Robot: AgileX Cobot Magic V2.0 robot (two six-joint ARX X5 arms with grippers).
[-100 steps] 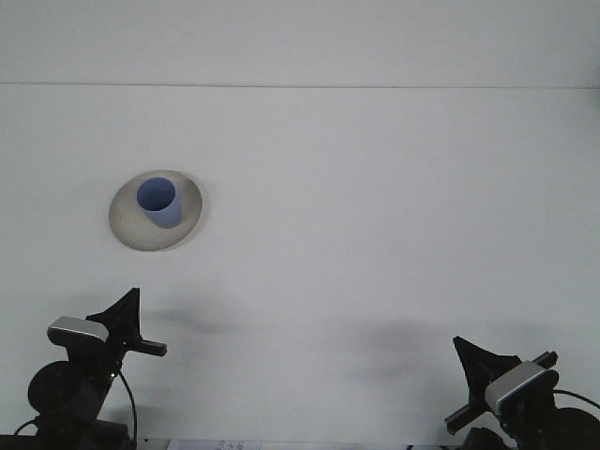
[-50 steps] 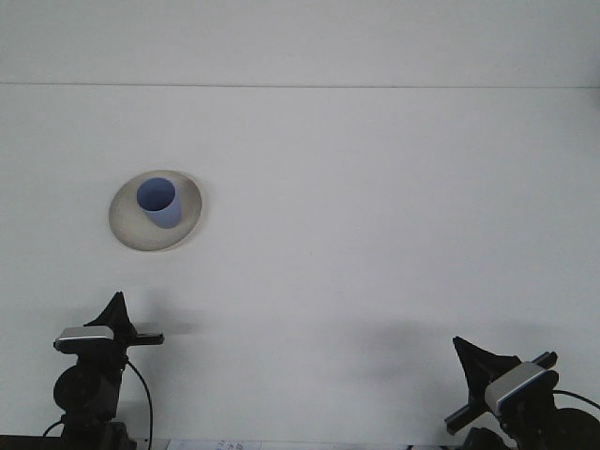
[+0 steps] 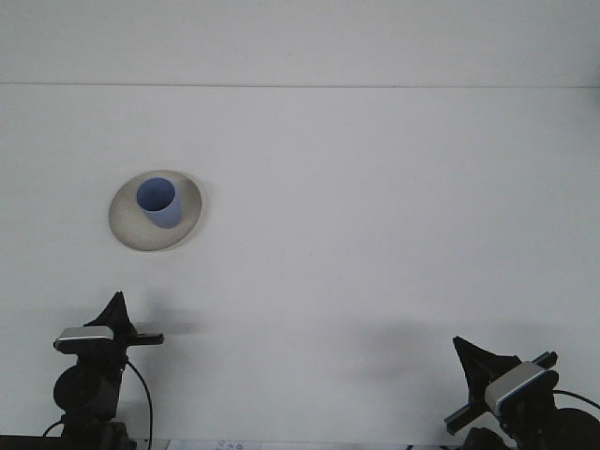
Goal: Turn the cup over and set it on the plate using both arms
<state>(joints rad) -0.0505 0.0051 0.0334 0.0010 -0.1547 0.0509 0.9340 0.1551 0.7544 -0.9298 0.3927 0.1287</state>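
Note:
A blue cup (image 3: 157,202) stands upright, mouth up, on a pale round plate (image 3: 131,230) at the left of the white table. My left gripper (image 3: 116,309) sits low at the bottom left, well in front of the plate and apart from the cup. At the bottom right my right gripper (image 3: 474,360) rests near the table's front edge, far from the cup. Neither gripper holds anything that I can see.
The white table (image 3: 375,234) runs back to a seam (image 3: 300,86) where a white wall begins. Cables hang from both arm bases at the bottom edge.
The left arm had turned and come down a little by one second ago, then held still. The cup, plate and right arm have not moved.

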